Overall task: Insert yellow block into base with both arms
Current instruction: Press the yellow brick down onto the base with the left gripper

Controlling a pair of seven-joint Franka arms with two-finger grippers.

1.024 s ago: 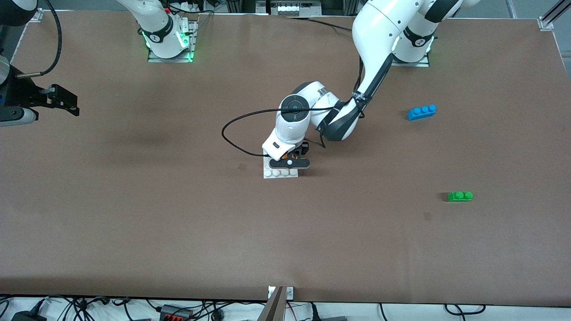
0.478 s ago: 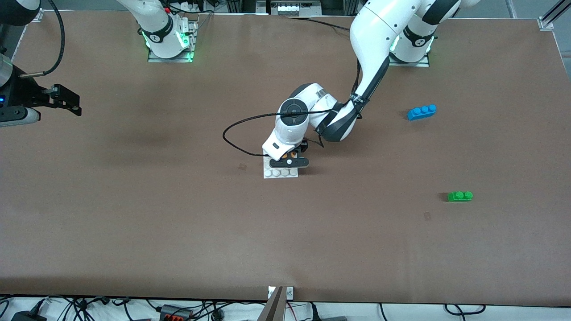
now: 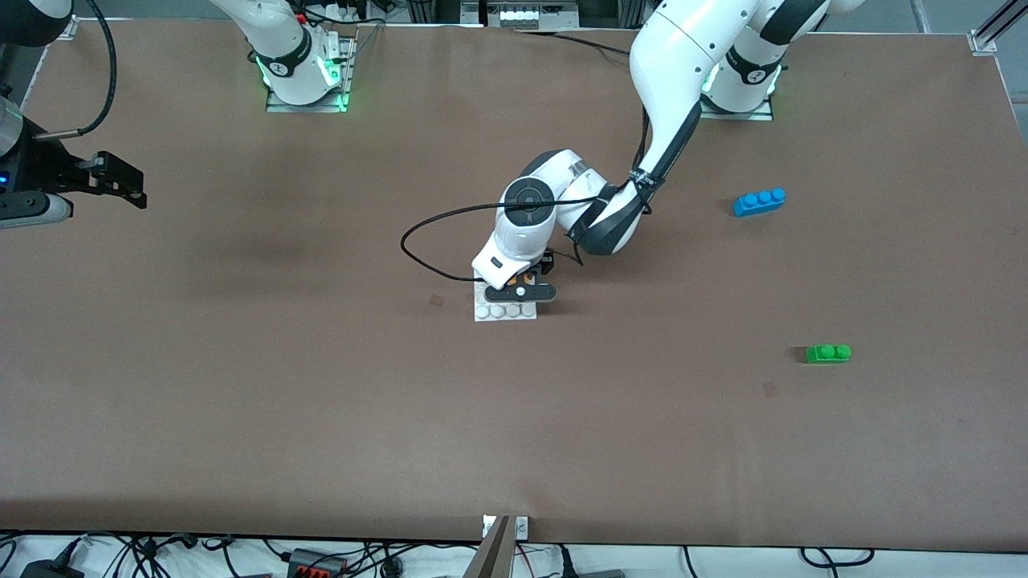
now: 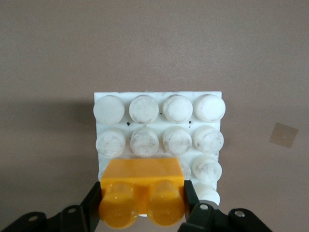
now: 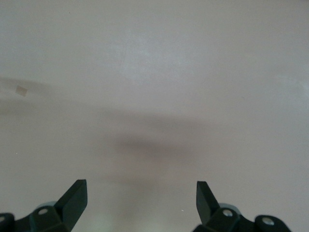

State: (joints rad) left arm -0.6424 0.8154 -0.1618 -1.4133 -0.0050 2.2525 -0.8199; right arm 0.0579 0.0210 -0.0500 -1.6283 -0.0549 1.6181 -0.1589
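Change: left gripper [image 3: 523, 286] has sunk slightly lower over the base [image 3: 505, 312] since a second ago.
Left fingers: pinching the yellow block [image 4: 142, 191] (studs up), at the base's studs.
Right gripper [image 3: 108, 181]: waiting above the right arm's table end, fingers [image 5: 75, 195] spread wide.
Base: mid-table.
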